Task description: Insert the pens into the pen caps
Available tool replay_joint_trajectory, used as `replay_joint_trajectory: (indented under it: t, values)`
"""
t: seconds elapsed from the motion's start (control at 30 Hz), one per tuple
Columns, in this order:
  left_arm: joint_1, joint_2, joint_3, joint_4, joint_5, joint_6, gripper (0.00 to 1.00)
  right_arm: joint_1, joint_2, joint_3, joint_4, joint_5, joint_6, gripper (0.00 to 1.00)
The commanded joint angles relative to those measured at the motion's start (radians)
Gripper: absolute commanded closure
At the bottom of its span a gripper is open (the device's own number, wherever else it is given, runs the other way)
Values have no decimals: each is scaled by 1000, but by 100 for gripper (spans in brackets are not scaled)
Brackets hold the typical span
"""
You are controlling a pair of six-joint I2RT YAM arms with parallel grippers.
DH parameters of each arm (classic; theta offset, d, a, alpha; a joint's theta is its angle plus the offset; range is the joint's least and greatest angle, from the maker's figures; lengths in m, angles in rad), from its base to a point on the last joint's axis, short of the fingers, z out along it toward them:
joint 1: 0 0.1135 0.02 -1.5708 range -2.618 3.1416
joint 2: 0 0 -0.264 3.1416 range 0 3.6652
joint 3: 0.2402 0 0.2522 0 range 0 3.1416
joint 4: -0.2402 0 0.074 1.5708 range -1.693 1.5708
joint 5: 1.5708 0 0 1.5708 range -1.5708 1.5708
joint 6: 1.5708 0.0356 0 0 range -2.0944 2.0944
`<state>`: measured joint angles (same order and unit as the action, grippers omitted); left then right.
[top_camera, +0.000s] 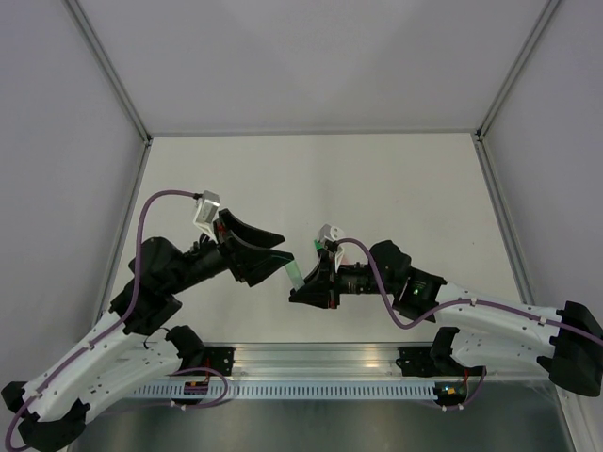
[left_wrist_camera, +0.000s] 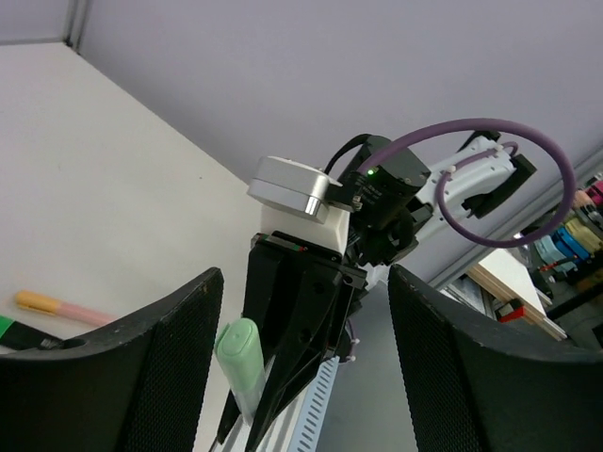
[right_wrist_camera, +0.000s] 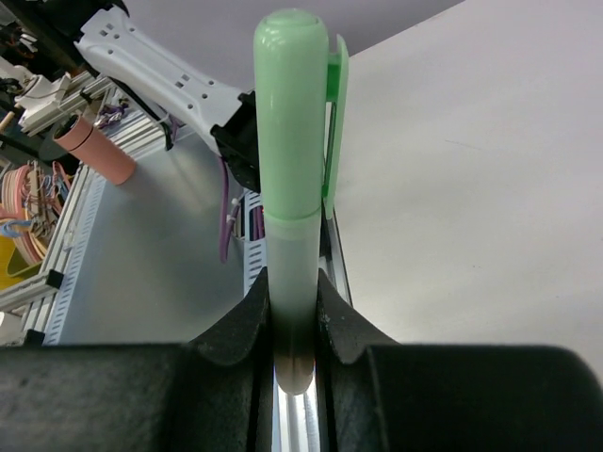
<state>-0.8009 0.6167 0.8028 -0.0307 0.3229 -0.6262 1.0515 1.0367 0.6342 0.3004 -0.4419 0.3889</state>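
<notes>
My right gripper (right_wrist_camera: 292, 294) is shut on the barrel of the translucent pale green pen (right_wrist_camera: 292, 254), held up off the table. A pale green pen cap (right_wrist_camera: 292, 104) sits on the pen's far end. In the top view that pen (top_camera: 295, 273) sticks out of the right gripper (top_camera: 306, 284) toward the left gripper (top_camera: 285, 246). The left gripper (left_wrist_camera: 306, 377) is open and holds nothing, its jaws wide on either side of the capped end (left_wrist_camera: 239, 353) without touching it. An orange-pink pen (left_wrist_camera: 66, 309) lies on the table at the left. Beside it is a green and black piece (left_wrist_camera: 11, 331), cut off by my left finger.
The white table (top_camera: 396, 188) is walled by grey panels on three sides. An aluminium rail (top_camera: 320, 363) runs along the near edge between the arm bases. Shelves with clutter (right_wrist_camera: 38, 188) stand off the table.
</notes>
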Motion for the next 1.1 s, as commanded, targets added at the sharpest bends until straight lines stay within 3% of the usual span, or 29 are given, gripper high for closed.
replay_joint_trajectory:
  t: [0.0,0.23,0.8,0.9,0.93,1.07]
  values:
    - [-4,11,-5,107,96,36,26,-1,-21,-7,95,-90,27,100]
    - [-4,69,-56,179,160,36,36,1,-21,-11,112,-89,39,100]
    - [-4,64,-145,224,146,48,63,-1,-3,-11,114,-70,38,100]
    - [-4,66,-181,285,179,26,81,-1,-1,-10,115,-67,38,100]
    - [-4,69,-197,310,212,5,97,-2,0,-7,121,-64,39,100]
    - [-4,77,-309,454,289,-79,98,-2,-1,60,30,24,16,100]
